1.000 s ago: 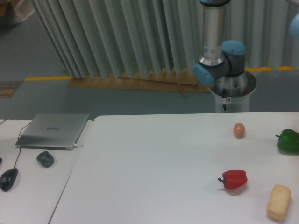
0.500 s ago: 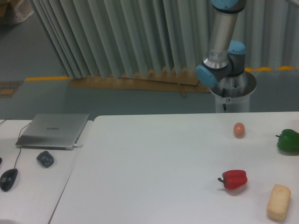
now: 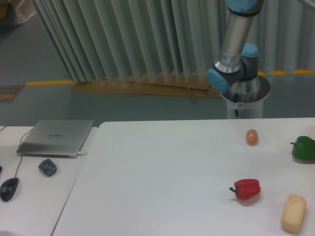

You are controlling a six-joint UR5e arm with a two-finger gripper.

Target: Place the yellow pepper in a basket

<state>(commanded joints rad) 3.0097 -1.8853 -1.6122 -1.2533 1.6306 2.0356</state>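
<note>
The yellow pepper is out of view, and no basket shows either. Only the arm's base and lower links (image 3: pixel 235 59) are visible, rising behind the table's far edge at the upper right and leaving the frame at the top. The gripper itself is outside the picture.
On the white table (image 3: pixel 162 167) lie a red pepper (image 3: pixel 246 189), a green pepper (image 3: pixel 304 148) at the right edge, a small brown egg (image 3: pixel 252 136) and a beige bread loaf (image 3: pixel 293 212). A side table at left holds a closed laptop (image 3: pixel 56 136), a mouse (image 3: pixel 9 188) and a dark object (image 3: pixel 47 167).
The arm's upright link has tilted and swung to the right, and the blue joint seen at the right edge a second ago has left the frame. The table's objects have not moved.
</note>
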